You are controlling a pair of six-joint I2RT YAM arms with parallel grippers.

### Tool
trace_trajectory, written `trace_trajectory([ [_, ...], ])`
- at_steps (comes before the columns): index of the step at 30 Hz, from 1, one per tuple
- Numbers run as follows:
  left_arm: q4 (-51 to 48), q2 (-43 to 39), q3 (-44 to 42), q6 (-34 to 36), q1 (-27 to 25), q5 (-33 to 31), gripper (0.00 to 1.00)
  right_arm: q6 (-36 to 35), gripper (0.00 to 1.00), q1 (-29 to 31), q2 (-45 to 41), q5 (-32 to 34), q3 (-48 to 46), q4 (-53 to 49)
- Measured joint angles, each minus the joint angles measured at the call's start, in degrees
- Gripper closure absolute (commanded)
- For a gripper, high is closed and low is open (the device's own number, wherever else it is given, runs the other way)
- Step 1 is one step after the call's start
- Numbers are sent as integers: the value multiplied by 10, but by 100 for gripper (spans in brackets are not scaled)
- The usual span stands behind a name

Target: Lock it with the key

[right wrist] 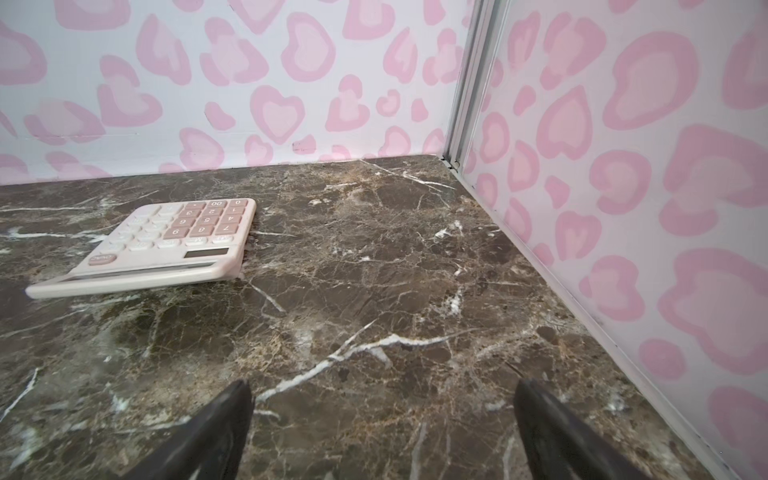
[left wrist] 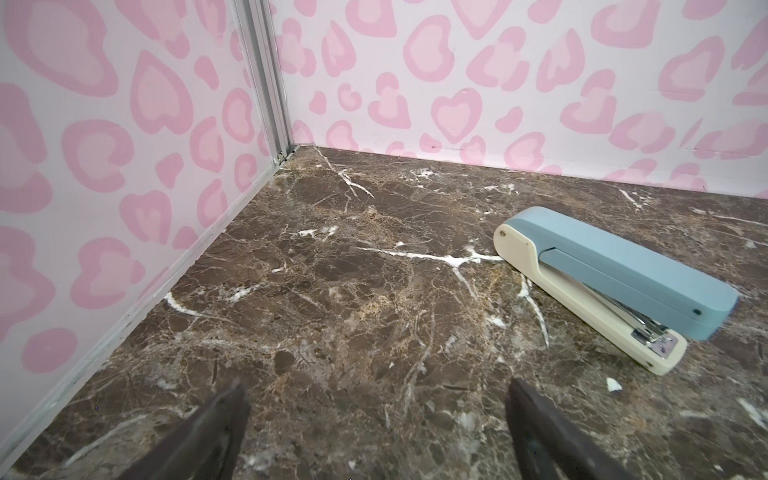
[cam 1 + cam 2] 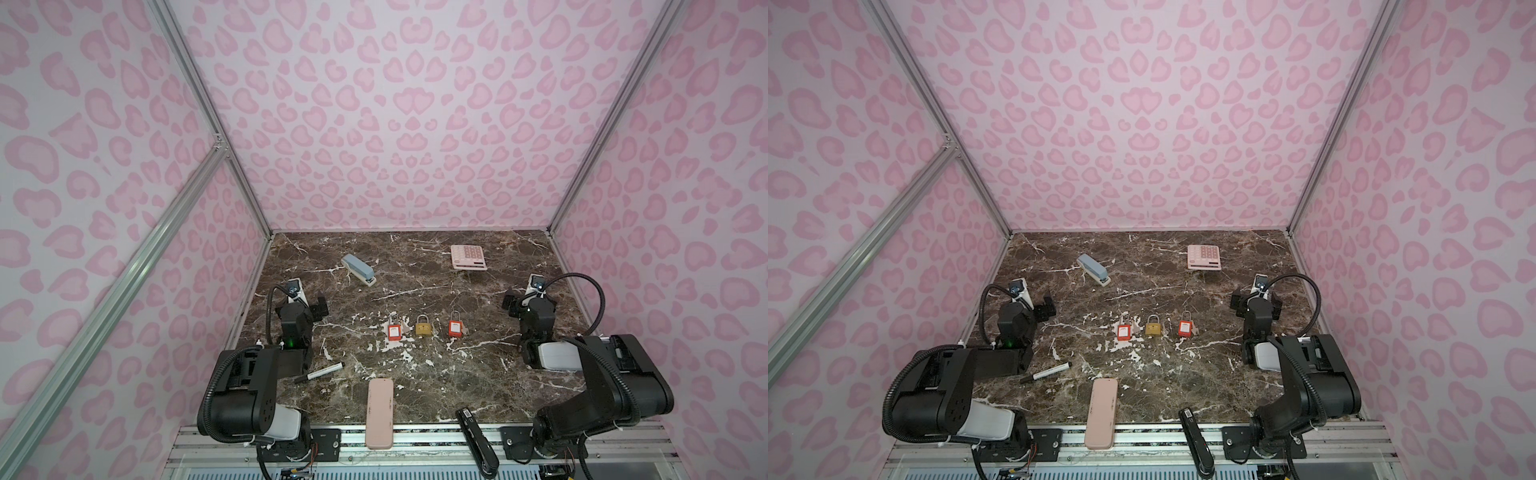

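Observation:
Three padlocks lie in a row mid-table in both top views: a red padlock (image 3: pixel 394 331), a brass padlock (image 3: pixel 423 326) and another red padlock (image 3: pixel 455 328). A small pale key (image 3: pixel 466 331) juts from the right side of that last one; it is too small to make out further. My left gripper (image 3: pixel 302 303) hovers at the left, open and empty, pointing at the back wall. My right gripper (image 3: pixel 529 297) does the same at the right. In the wrist views the left gripper (image 2: pixel 376 399) and right gripper (image 1: pixel 382 386) show only bare marble between their fingers. No padlock appears in either wrist view.
A blue stapler (image 3: pixel 358 270) lies at the back left and a pink calculator (image 3: pixel 468 257) at the back right. A marker (image 3: pixel 320 372) lies by the left arm. A pink case (image 3: pixel 379 413) and a black stapler (image 3: pixel 476 440) overhang the front edge. Patterned walls close three sides.

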Motion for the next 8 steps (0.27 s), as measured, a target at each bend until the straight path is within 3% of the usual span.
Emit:
trace_trajectory([
  [8, -3, 2, 4, 0, 1, 8, 3, -3, 0, 1, -3, 0, 1, -14],
])
